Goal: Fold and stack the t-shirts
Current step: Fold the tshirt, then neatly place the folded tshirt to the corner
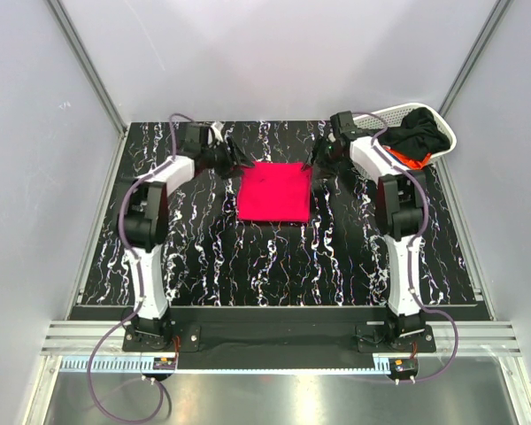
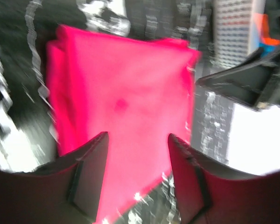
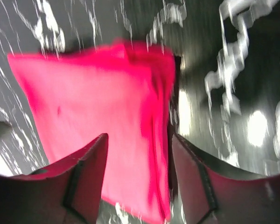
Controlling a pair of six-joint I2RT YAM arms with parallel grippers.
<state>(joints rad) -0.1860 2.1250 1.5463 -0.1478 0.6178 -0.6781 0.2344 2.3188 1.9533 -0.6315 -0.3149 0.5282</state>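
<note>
Spread fingers of left gripper (image 2: 137, 136) and right gripper (image 3: 139, 137), nothing pinched. We saw folded pinkish-red t-shirt (image 1: 274, 192) flat on table (image 1: 248, 266) between them, just ahead of both; neither arm nearer, we judged.

My overhead view is coming through sharp and evenly lit. Both my wrist views are smearing the folded pinkish-red cloth t-shirt (image 2: 126, 102) and the black white-veined marbled table (image 3: 252, 70) with motion blur, reflections glaring white.
</note>
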